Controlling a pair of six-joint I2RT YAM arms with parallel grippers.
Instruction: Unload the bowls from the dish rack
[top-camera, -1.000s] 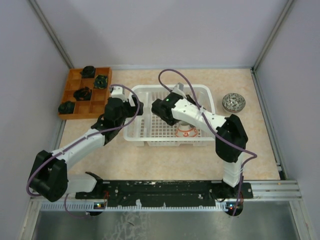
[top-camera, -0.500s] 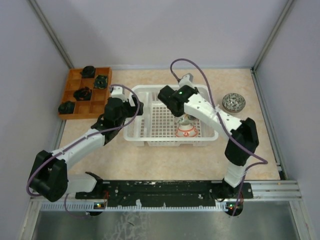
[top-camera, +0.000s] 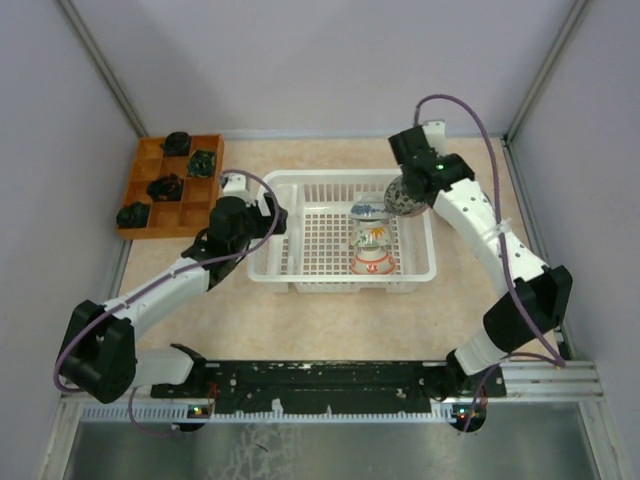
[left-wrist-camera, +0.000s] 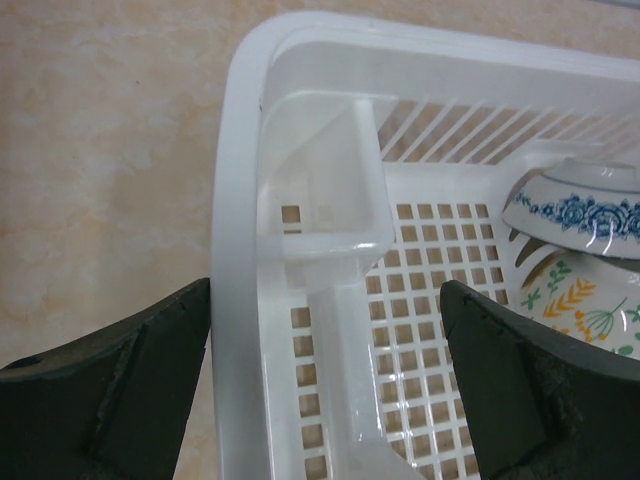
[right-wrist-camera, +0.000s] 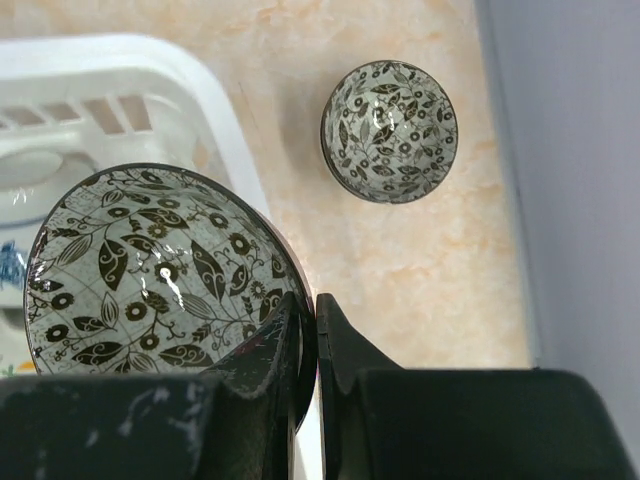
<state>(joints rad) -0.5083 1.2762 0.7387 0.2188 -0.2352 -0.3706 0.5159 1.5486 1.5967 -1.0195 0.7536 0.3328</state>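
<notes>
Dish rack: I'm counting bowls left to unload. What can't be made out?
Top view: racked bowls overlap in the dish rack; count uncertain.
Left wrist: the right edge cuts off the blue-patterned bowl.
Right wrist: the held bowl, pinched by the right gripper, hides most of the rack's interior.

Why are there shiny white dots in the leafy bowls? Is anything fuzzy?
Right wrist view: the dots are light glare on the held bowl and the table bowl; the right gripper looks blurry up close. Left wrist view: the left gripper is a bit soft too.
</notes>
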